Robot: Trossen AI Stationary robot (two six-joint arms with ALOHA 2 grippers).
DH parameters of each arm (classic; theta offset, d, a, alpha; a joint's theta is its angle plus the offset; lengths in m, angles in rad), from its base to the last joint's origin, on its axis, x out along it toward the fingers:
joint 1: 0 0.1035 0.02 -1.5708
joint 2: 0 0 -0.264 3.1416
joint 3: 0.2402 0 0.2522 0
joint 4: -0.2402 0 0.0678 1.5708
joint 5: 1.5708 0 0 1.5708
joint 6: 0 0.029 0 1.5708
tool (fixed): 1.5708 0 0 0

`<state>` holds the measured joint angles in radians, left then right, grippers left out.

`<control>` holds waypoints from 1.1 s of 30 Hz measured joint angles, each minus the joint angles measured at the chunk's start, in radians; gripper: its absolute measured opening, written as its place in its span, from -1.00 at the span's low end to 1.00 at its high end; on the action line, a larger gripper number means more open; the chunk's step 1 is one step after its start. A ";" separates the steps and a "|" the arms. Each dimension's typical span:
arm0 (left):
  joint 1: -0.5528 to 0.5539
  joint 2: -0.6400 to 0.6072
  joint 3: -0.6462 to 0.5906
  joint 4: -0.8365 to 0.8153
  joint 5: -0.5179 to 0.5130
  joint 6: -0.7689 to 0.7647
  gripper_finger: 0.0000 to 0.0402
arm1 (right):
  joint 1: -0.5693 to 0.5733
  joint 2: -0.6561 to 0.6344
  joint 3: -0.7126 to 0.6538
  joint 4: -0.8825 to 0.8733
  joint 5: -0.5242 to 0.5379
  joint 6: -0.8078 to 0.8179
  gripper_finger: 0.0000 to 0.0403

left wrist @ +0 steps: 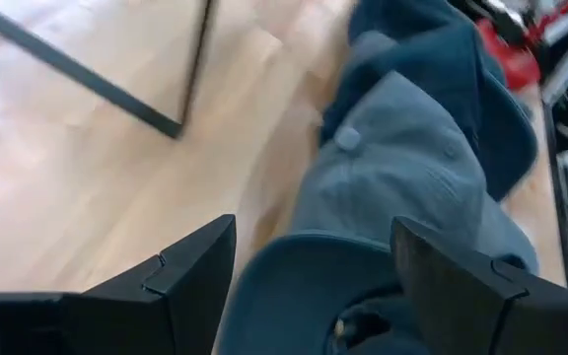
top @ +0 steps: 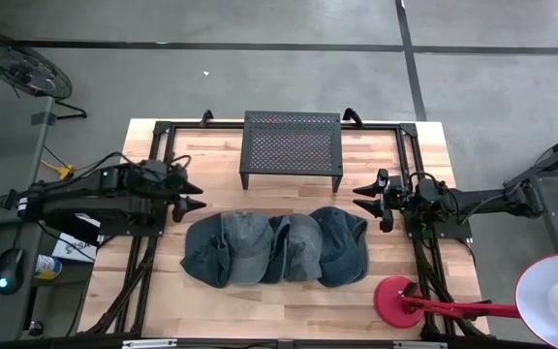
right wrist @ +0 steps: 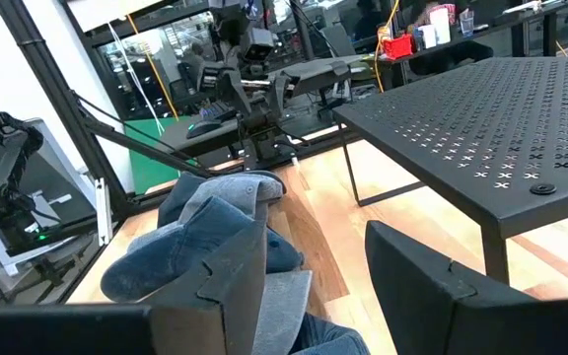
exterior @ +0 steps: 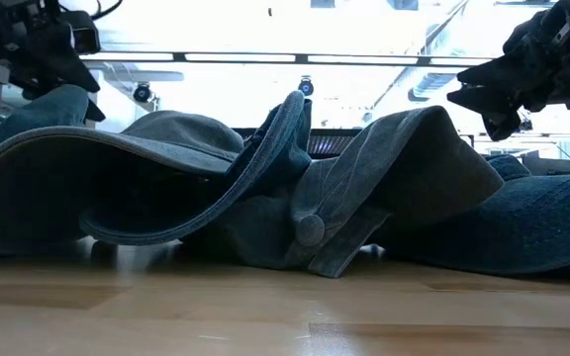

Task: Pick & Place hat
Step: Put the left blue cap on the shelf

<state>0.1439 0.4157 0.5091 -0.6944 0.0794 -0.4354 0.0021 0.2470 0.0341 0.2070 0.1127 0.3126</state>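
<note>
Several blue-grey denim caps (top: 274,249) lie in an overlapping row on the wooden table, resting on their brims and crowns; the low view shows them (exterior: 265,188) piled close to the camera. My left gripper (top: 194,195) hovers open just off the left end of the row, above the leftmost cap (left wrist: 402,168). My right gripper (top: 361,198) hovers open off the right end, with the caps (right wrist: 205,247) ahead of its fingers. Neither touches a cap.
A black perforated metal stand (top: 293,145) sits at the table's far middle, between the two arms. A red lamp base (top: 396,297) stands at the near right corner. Bare wood shows near the front edge (top: 260,310).
</note>
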 joint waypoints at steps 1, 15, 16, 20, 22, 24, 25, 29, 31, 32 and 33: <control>0.000 0.025 0.000 0.011 0.020 0.018 0.32 | 0.000 0.000 0.000 0.000 0.000 0.000 -0.17; 0.000 0.412 0.002 0.203 0.232 -0.797 0.32 | 0.000 0.000 0.000 0.000 0.000 0.000 -0.17; 0.000 0.424 0.002 0.229 0.232 -0.820 0.32 | 0.000 0.000 0.000 0.000 0.000 0.000 -0.17; 0.000 0.450 0.002 0.247 0.227 -0.903 0.32 | 0.000 0.000 0.000 0.000 0.000 0.000 -0.17; -0.004 0.456 0.002 0.233 0.229 -0.933 0.32 | 0.000 0.000 0.000 -0.001 0.000 0.000 -0.17; -0.018 0.456 0.002 0.222 0.226 -0.967 0.32 | 0.000 0.000 0.000 -0.001 0.000 0.000 -0.17; -0.025 0.456 0.002 0.219 0.221 -0.986 0.32 | 0.000 0.000 0.000 -0.001 0.000 0.000 -0.17; -0.059 0.456 0.002 0.221 0.192 -1.059 0.32 | 0.000 0.000 0.000 -0.002 0.000 0.000 -0.17; -0.075 0.456 0.002 0.220 0.179 -1.092 0.32 | 0.000 0.000 0.000 -0.002 0.000 0.000 -0.17; -0.084 0.456 0.002 0.220 0.173 -1.110 0.31 | 0.000 0.000 0.000 -0.002 0.000 0.000 -0.17; -0.092 0.456 0.002 0.221 0.169 -1.127 0.30 | 0.000 0.000 0.000 -0.003 0.000 0.000 -0.17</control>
<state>0.0514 0.8717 0.5106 -0.4738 0.2484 -1.5622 0.0021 0.2474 0.0341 0.2044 0.1126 0.3130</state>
